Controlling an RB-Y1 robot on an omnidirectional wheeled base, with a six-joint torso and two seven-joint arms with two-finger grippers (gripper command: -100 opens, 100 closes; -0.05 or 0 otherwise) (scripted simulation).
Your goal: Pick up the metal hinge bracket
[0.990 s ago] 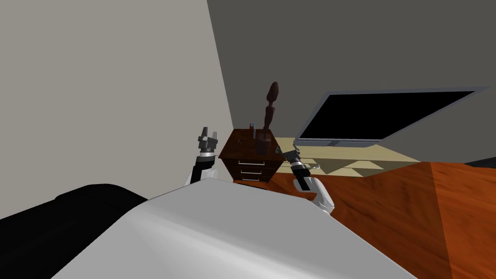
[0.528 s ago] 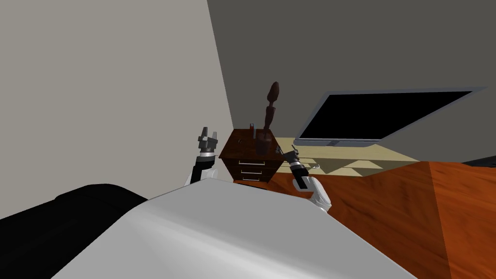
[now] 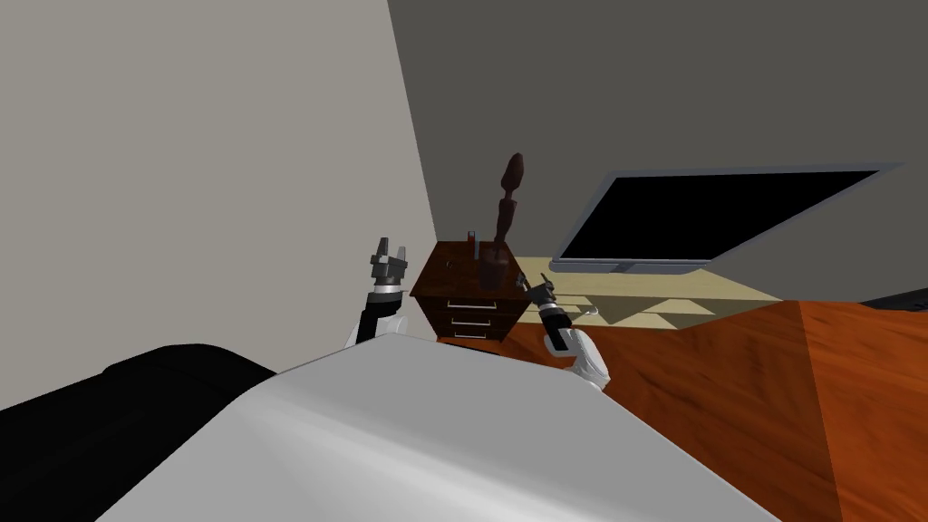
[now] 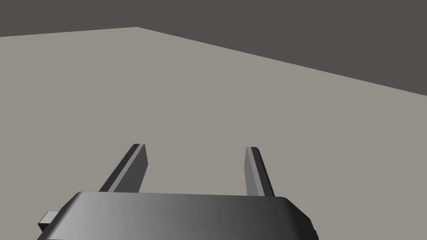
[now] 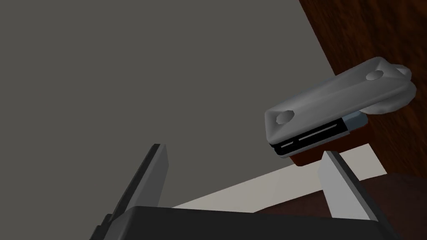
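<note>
You find the left gripper [image 3: 391, 246] raised beside the dark brown chest of drawers [image 3: 464, 294], close to the wall. Its fingers stand wide apart with nothing between them. On top of the chest stands a tall carved figure [image 3: 504, 213]. At the chest's right top corner is the right gripper [image 5: 244, 150], its fingers also spread and holding nothing. The light grey hinge bracket [image 5: 337, 102] sits at the edge of the dark wood, just beyond one fingertip and not between the fingers. Further right you see a flat screen [image 3: 716, 217] on a pale stand [image 3: 707, 290].
</note>
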